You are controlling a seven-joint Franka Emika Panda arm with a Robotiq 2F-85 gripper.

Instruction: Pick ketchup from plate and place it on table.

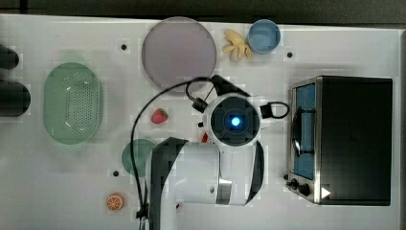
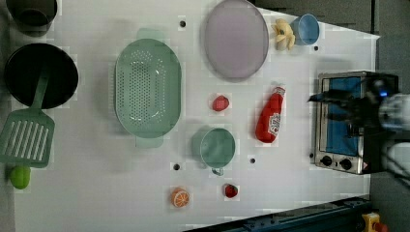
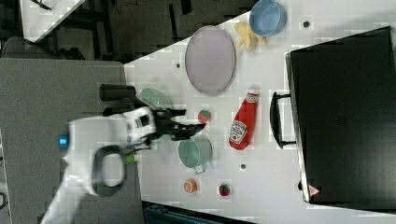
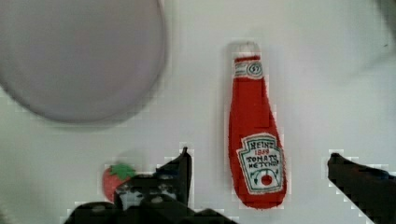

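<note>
A broad white tabletop [image 2: 96, 193] with a few dark round holes carries the whole scene, a silver toaster oven [image 2: 341, 121] sitting at the left view's right edge. The slim red ketchup bottle with its white cap [image 2: 270, 116] lies flat on that table, well clear of the large round mauve plate [image 2: 236, 38], which sits bare. So by the look of it, the placing is done and the step in hand is the getaway.

In the wrist view the black two-fingered gripper [image 4: 259, 182] hangs above the bottle with its fingers [image 4: 180, 175] spread as wide as they go, holding nothing; the bottle's label end sits well below them, untouched. A small red toy strawberry [image 4: 114, 179] lies well below the fingers too.

To finish well: stay up high, jaws wide. A swing at this height can't clip the bottle and roll it, or knock the strawberry. Already clear of both, the arm can turn away.
</note>
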